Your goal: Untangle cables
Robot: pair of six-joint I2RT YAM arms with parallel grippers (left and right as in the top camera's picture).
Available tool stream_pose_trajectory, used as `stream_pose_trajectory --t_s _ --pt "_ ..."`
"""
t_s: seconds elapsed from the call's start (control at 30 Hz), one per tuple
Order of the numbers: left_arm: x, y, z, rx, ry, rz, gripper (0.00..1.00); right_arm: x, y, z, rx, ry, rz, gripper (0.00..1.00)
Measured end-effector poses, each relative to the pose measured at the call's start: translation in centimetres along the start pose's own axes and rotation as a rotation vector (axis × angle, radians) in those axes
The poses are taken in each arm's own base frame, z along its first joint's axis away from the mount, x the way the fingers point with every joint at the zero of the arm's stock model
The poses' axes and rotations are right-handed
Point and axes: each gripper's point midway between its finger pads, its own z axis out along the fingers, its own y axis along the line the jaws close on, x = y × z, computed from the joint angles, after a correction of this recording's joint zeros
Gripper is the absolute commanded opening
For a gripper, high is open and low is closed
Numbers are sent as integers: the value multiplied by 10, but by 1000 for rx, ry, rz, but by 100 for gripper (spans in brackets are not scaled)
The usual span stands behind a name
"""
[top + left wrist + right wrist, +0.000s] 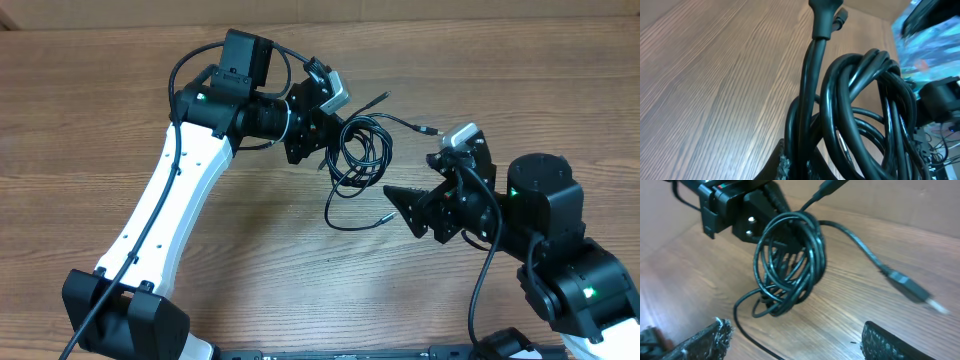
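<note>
Right gripper (pixel 413 214) sits nearest, right of center, fingers spread wide with nothing between them; its wrist view shows both pads (pixel 707 341) far apart at the bottom edge over bare wood table (pixel 80 120). Just left of it a loose strand (pixel 345 222) of the cables curves across the table and ends in a small plug (pixel 381 217) close to the right gripper's near finger, not touching it. Farther back, mid-table, is the cable bundle (pixel 360 150), several black loops bunched together; in the right wrist view the bundle (pixel 816 260) hangs as a rough ring from the left gripper (pixel 771 239). Can't tell if the lowest loops touch the table. Left gripper (pixel 320 132) is at the bundle's left side, pressed together on the loops; its wrist view is filled with thick black cords (pixel 811 90) running up from the fingers (pixel 782 167). Two cord ends stick out of the bundle, one plug (pixel 429 130) off to the right, another plug (pixel 382 97) farthest back. The right-hand plug (pixel 910 287) looks blurred in the right wrist view.
</note>
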Motion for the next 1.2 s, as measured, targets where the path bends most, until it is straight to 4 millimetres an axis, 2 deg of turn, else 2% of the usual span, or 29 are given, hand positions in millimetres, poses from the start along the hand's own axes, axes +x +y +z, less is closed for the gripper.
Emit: stream_pose_trajectory --t_s 0.2,0.3,0.37,0.4,0.57,0.6,0.67,0.8,0.87,0.93,0.97,1.17,1.2 --pt "-8 -10 1 55 -40 37 4 6 8 12 -74 41 19 92" --pt "-10 -14 0 76 -56 47 4 7 9 18 -91 52 23 87" --pt "-11 -17 2 86 -59 53 4 3 11 20 -110 41 22 78" --pt "-12 -19 3 93 -59 56 4 1 12 21 -121 34 19 68" --pt "-13 -25 8 111 -56 67 4 -6 17 22 -153 6 3 41" --pt "-14 -26 8 114 -57 68 4 -7 17 22 -154 2 3 28" --pt "-14 -27 8 120 -60 68 6 -7 17 22 -154 1 7 20" --pt "-14 -27 8 122 -62 71 32 -7 17 22 -154 2 11 16" --pt "-14 -28 8 123 -61 59 63 -7 18 22 -157 1 9 15" --pt "-15 -27 8 122 -62 63 78 -7 18 22 -158 4 9 15" --pt "-15 -27 8 121 -63 64 82 -7 18 22 -158 4 9 15" --pt "-15 -26 8 118 -62 57 86 -7 19 22 -164 3 8 13" --pt "-15 -26 8 118 -61 56 95 -7 19 22 -164 4 8 13"
